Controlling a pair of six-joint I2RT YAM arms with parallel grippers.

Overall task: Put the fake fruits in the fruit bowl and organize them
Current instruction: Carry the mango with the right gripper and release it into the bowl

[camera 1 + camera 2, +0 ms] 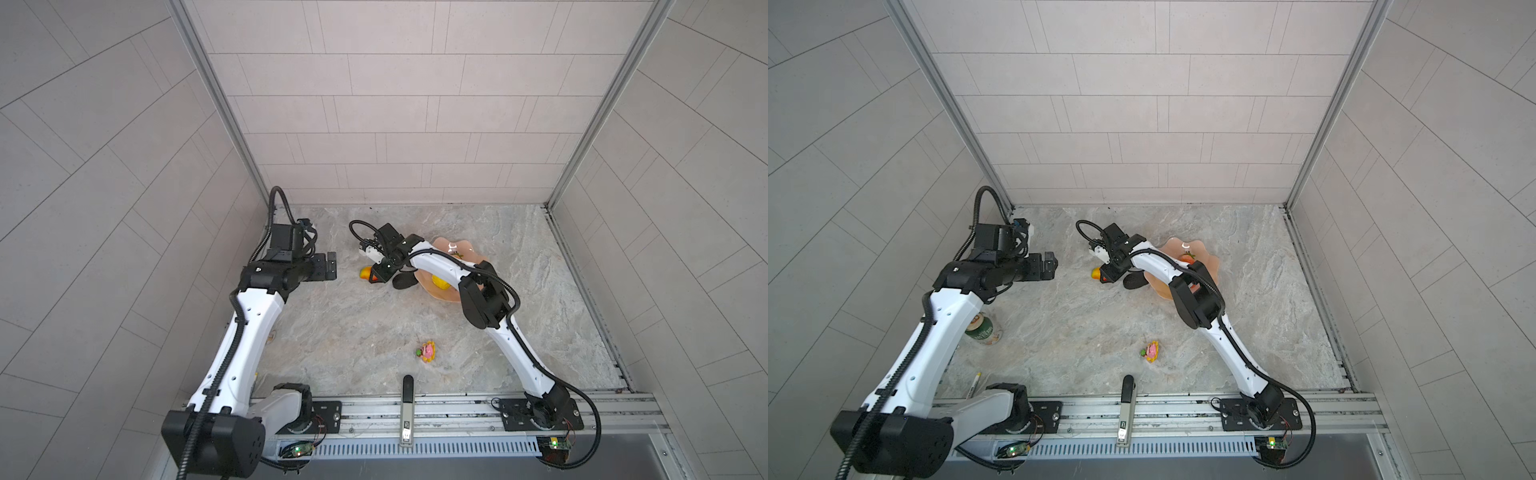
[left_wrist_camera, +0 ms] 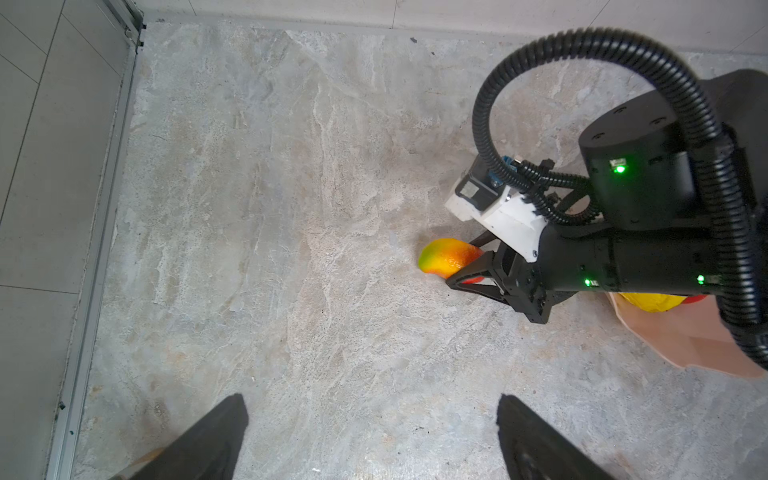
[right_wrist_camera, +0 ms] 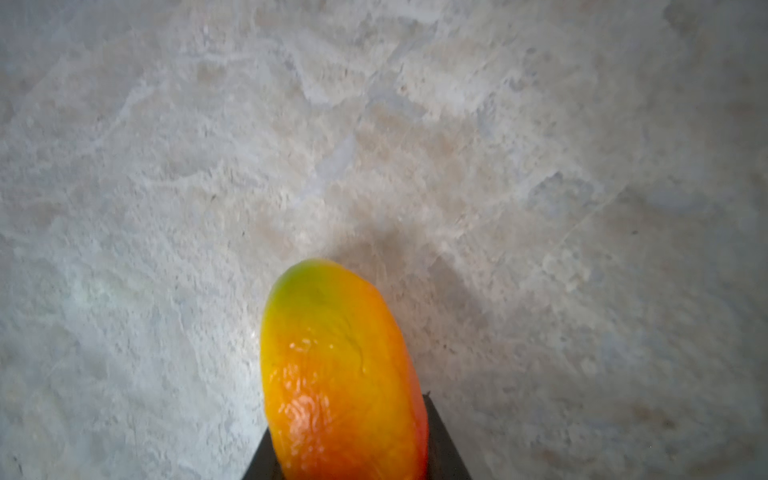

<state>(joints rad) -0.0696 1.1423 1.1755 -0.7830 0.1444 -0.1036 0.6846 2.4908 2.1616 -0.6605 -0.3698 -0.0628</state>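
Evidently this is the pick-up step: the right gripper (image 2: 459, 262) pinches one mango (image 3: 336, 374) low over the table (image 1: 374, 332), green end jutting ahead of the jaws. The next move likely calls for a lift and a carry to the one fruit bowl (image 1: 444, 246) behind its wrist. Also counted: one black oval (image 1: 403, 281) (beside that wrist), and one yellow fruit (image 1: 439, 282) and one strawberry (image 1: 1187, 258) in the bowl. The left gripper (image 2: 370, 401) is spread, holding nothing.

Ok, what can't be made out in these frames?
- Fruit bowl contents: right arm covers most of it in both top views.
- Mango: cut by the right wrist view's edge; the right gripper shut on it barely shows.
- Black oval fruit: partly under that arm.
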